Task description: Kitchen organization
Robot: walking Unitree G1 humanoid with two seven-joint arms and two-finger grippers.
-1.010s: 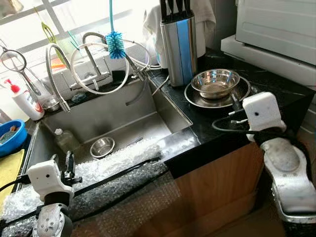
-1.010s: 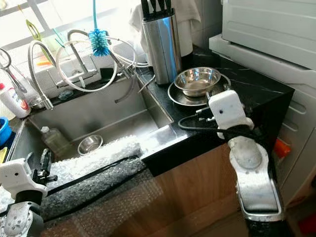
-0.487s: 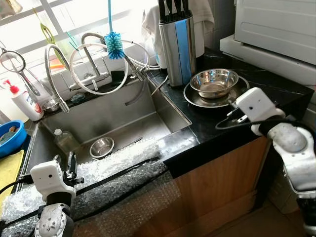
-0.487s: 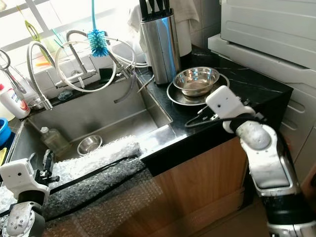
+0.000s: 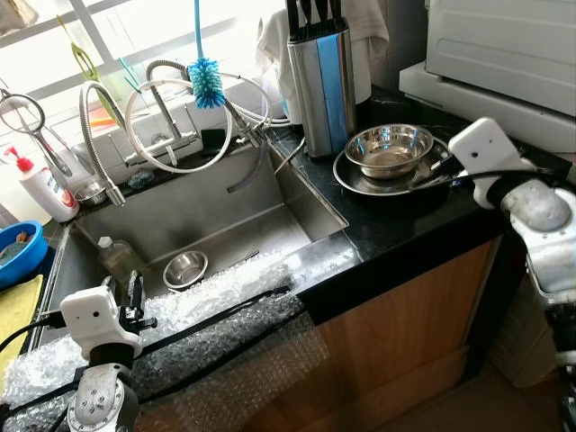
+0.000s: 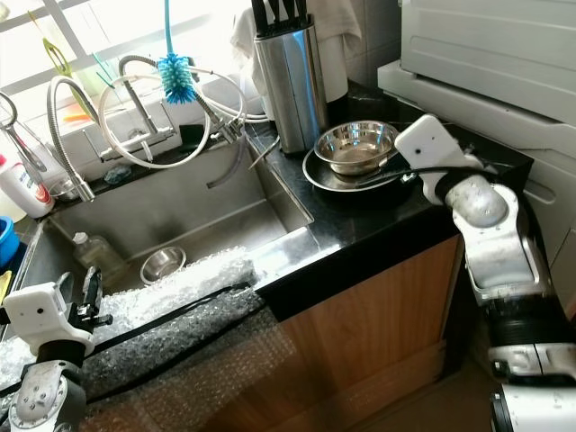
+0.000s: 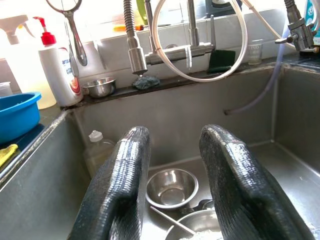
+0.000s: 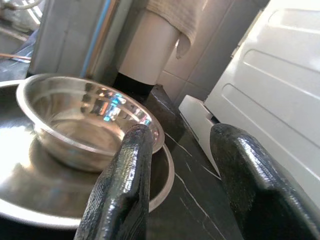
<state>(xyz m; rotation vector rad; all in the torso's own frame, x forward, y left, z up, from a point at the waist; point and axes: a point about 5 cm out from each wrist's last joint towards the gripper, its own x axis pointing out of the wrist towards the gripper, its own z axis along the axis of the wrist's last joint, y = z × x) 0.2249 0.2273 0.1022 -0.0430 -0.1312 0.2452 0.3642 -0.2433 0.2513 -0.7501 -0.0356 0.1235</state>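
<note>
A: What changed?

B: The right claw (image 5: 438,175) has swung in low across the counter (image 5: 405,220); its fingers, spread and empty, now reach the rim of the steel plate (image 5: 360,184) under the steel bowl (image 5: 389,150). Probably a grasp is next.

A: Counts?

B: One bowl on one plate there; another small bowl (image 5: 185,267) in the sink (image 5: 193,211). The left claw (image 5: 133,301) hangs open by the sink.

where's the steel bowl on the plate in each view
Left eye view: steel bowl, right of centre on the black counter.
Right eye view: near centre.
Left wrist view: not in it.
Right wrist view: left half, beyond the fingers.
Shared landmark: knife block, beside it.
</note>
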